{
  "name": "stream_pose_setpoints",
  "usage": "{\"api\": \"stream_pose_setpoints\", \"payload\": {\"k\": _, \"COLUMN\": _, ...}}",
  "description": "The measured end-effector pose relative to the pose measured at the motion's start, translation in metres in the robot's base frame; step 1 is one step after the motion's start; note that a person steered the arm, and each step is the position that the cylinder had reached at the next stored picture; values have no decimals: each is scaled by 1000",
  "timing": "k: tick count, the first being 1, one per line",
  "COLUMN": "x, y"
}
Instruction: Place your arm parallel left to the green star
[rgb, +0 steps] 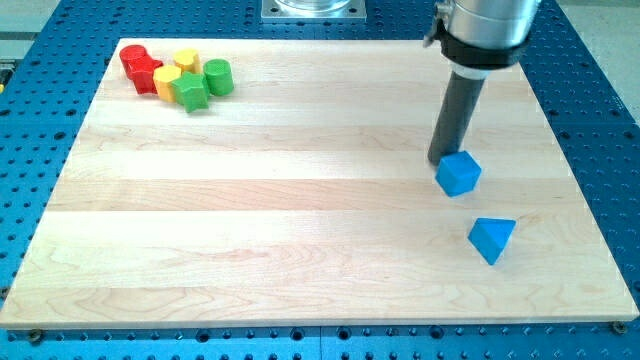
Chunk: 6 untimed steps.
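Camera view: my tip (441, 161) touches the blue cube (459, 173) at the table's (300, 250) right. Green star (190, 93) sits top left in the cluster, well apart. No jaws fitted. Judgement: the whole approach is left to do.

Green star (190, 92) lies flat on the wooden board, far-left corner area, at the near-right edge of a tight cluster of small blocks. Bright green, chunky, stubby points, top face up. It touches the yellow block on its left and sits just beside the green cylinder on its far-right side. My tip (443, 161) is well apart from it, over on the right half of the board, rod upright, lower end down at the board surface right against a blue block. Wide bare wood lies between tip and star.
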<state>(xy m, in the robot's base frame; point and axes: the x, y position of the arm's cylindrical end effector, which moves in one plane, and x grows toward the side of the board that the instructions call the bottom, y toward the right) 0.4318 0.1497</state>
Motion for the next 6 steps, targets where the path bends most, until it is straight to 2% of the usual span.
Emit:
{"api": "stream_pose_setpoints", "payload": {"k": 1, "x": -6, "y": -14}}
{"api": "stream_pose_setpoints", "payload": {"k": 2, "x": 49, "y": 24}}
{"api": "stream_pose_setpoints", "payload": {"k": 3, "x": 44, "y": 18}}
{"api": "stream_pose_setpoints", "payload": {"k": 4, "x": 21, "y": -42}}
{"api": "stream_pose_setpoints", "payload": {"k": 6, "x": 7, "y": -278}}
